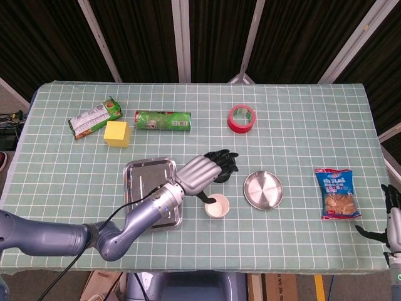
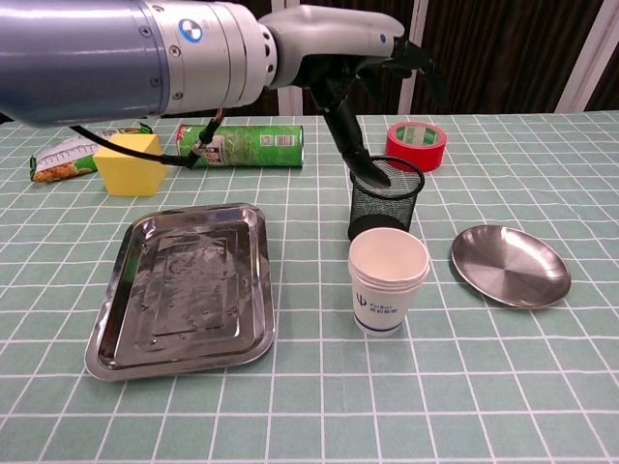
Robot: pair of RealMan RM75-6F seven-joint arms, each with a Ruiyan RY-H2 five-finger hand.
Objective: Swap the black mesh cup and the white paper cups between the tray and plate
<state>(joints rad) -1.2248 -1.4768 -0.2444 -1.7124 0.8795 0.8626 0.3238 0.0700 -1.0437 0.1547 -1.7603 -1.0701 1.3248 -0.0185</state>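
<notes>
The white paper cups (image 2: 388, 281) stand as a nested stack on the worktop (image 2: 484, 387), between the empty tray (image 2: 184, 287) and the empty plate (image 2: 510, 265), just in front of the black mesh cup (image 2: 385, 198). The left hand (image 2: 372, 58) hovers above, fingers spread, holding nothing. The right hand (image 1: 393, 216) waits at the worktop's edge, fingers apart.

Layout on the table (image 1: 301, 119). Near centre: tray (image 1: 145, 183) at left, plate (image 1: 263, 189) at right, the paper cups (image 1: 217, 206) between them and slightly nearer. The mesh cup (image 2: 384, 199) stands just behind the paper cups, with the left hand (image 1: 207, 170) above it. Far row, left to right: snack bag (image 1: 94, 117), block (image 1: 117, 133), can (image 1: 163, 120) lying on its side, tape roll (image 1: 242, 118). Far right: biscuit packet (image 1: 338, 193), with the right hand (image 1: 393, 216) at the table's near right edge.
</notes>
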